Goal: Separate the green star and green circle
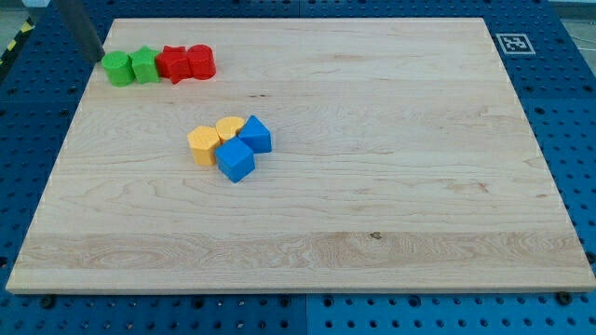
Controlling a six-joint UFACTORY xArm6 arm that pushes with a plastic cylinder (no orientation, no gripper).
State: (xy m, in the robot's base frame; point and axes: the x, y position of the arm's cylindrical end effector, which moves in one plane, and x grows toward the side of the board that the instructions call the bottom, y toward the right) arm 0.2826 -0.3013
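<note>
A big wooden board [372, 186] fills most of the view. It sits on a blue table [577, 112] full of small holes. A small black and white tag [511, 43] is stuck near the board's top right corner.

A dark rod [79, 26] comes down from the view's top left. The tip [96, 60] is at the board's top left corner, just left of the green blocks and a little higher up. It looks very close to the nearest green block, but it is hard to tell if they touch. The arm has no fingers at all (only this rod), so nothing is being held or squeezed.

Four blocks stand in a row near the top left. From left to right they are a green circle [117, 68], a green star [143, 65], a red star [173, 64] and a red block [201, 61]. The two green ones touch each other, side by side. The green star also touches the red star, and the two red ones touch too.

Four more blocks sit in a tight bunch left of the board's middle, well apart from the row. A blue cube [236, 160] is at the bottom of the bunch. A blue block [255, 134] is at its right. An orange block [203, 144] is on the left, and a yellow block [229, 128] is at the top (its shape is hard to make out).
</note>
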